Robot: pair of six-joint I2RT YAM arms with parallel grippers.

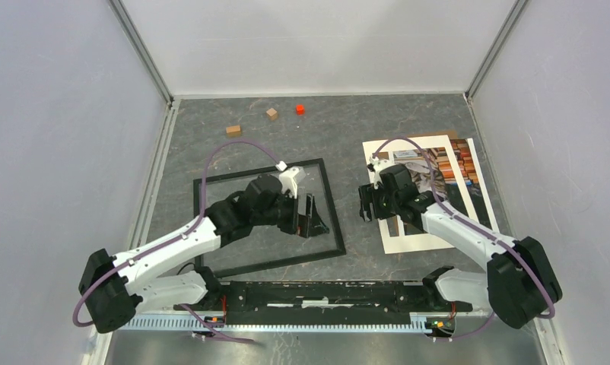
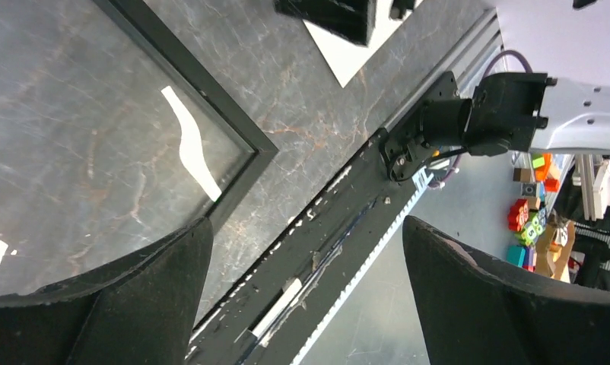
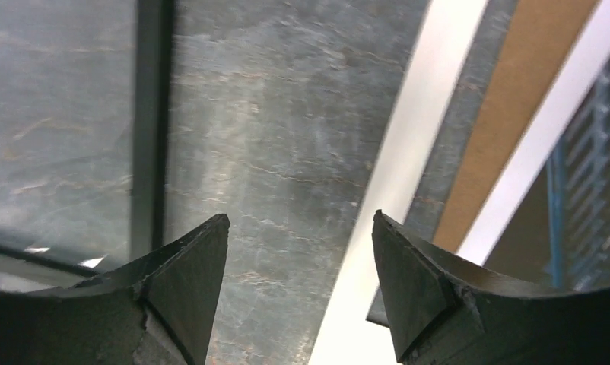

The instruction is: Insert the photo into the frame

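Right arm (image 1: 458, 228) covers much of photo (image 1: 455, 161).

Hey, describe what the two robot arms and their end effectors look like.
Both arms have white link shells with bulky black joint housings: left arm, right arm. A purple cable loops along each. The left end effector and right end effector each carry two matte black, wedge-shaped fingers.
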